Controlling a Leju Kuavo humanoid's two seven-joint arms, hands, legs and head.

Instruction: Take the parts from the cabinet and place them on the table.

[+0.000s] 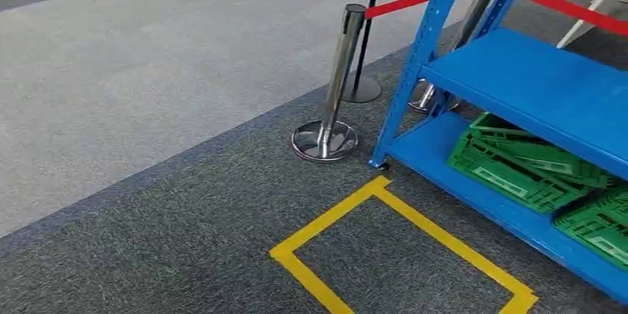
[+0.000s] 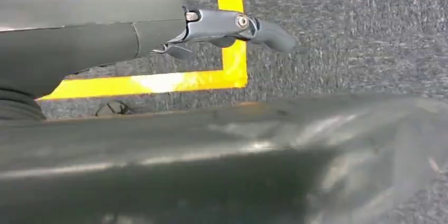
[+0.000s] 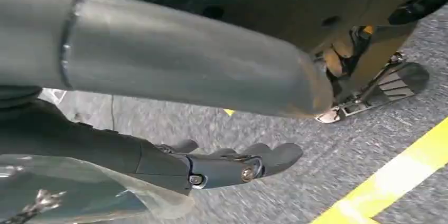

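Hanging over carpet, left robot hand (image 2: 232, 28) and right robot hand (image 3: 232, 163) empty, fingers loosely apart.

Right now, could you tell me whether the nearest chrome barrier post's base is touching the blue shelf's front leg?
Apart. The head view shows a strip of dark carpet between the chrome post base and the blue shelf leg.

Grey carpet (image 1: 148, 69) in two shades carries a yellow tape square (image 1: 403, 251). Chrome posts (image 1: 335, 84) hold a red belt (image 1: 570, 7); white legs, perhaps furniture, stand beyond.
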